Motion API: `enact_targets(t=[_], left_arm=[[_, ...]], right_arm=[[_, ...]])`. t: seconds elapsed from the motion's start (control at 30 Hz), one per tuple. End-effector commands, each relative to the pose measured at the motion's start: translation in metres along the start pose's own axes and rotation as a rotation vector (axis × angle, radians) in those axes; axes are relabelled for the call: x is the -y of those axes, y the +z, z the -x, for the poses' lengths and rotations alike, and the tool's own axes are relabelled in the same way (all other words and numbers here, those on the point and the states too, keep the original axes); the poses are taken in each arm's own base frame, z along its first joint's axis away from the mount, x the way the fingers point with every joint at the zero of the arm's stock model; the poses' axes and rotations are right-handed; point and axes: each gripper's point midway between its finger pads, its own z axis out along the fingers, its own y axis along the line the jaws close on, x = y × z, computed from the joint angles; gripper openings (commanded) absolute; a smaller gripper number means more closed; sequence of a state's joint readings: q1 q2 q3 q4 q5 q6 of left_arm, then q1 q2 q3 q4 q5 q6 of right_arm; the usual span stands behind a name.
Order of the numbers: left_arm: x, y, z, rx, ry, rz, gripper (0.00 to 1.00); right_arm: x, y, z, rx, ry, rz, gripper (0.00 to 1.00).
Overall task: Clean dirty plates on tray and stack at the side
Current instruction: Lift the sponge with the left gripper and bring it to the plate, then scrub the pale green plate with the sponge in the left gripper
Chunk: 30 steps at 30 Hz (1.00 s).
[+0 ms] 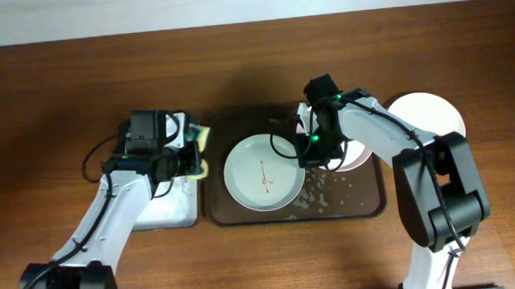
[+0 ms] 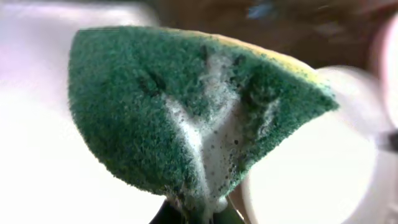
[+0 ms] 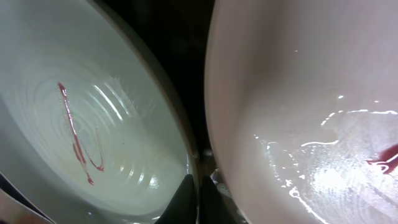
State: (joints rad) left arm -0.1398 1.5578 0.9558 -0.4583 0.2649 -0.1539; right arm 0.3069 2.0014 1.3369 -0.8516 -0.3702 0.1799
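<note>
Holding a foamy green sponge [image 2: 186, 106], left gripper [image 1: 189, 154] is clamped on it above the small tray [image 1: 168, 213]. Right gripper [image 3: 198, 200] sits low between green plate [image 1: 242, 177] and pink plate [image 3: 298, 74] on the brown tray [image 1: 369, 208]. Its fingers are nearly together; grip on the green rim unclear. Both plates red-smeared. Cream plate [image 1: 435, 116] on table, right of tray.

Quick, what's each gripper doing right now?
Left gripper: closed on the green sponge.
Right gripper: closed, apparently on the green plate at its rim.
</note>
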Motion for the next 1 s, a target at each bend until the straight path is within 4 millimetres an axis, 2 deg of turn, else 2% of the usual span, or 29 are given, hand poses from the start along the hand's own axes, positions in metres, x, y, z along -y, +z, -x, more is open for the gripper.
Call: enact_targets(t=[0.0, 0.2, 0.37, 0.67, 0.8, 0.9, 0.97], left_arm=[[0.059, -0.010, 0.015, 0.042, 0.010, -0.199, 0.00], [0.093, 0.014, 0.001, -0.022, -0.085, -0.247, 0.00], [0.121, 0.051, -0.024, -0.107, -0.117, -0.272, 0.00], [0.146, 0.087, -0.056, -0.210, -0.239, -0.272, 0.00], [0.144, 0.099, -0.066, -0.203, -0.219, -0.210, 0.00], [0.134, 0.106, -0.074, -0.206, -0.213, -0.139, 0.00], [0.117, 0.108, -0.078, -0.202, -0.215, -0.051, 0.00]], right_arm=[[-0.007, -0.004, -0.002, 0.006, -0.010, 0.028, 0.04], [-0.007, -0.004, 0.000, 0.012, -0.013, 0.029, 0.04], [-0.007, -0.004, 0.000, 0.012, -0.013, 0.029, 0.04], [-0.006, -0.004, 0.000, 0.013, -0.012, 0.025, 0.04], [-0.006, -0.004, 0.000, 0.013, -0.012, 0.025, 0.04], [-0.006, -0.004, 0.000, 0.012, -0.012, 0.025, 0.04], [-0.006, -0.004, 0.000, 0.012, -0.012, 0.025, 0.04]])
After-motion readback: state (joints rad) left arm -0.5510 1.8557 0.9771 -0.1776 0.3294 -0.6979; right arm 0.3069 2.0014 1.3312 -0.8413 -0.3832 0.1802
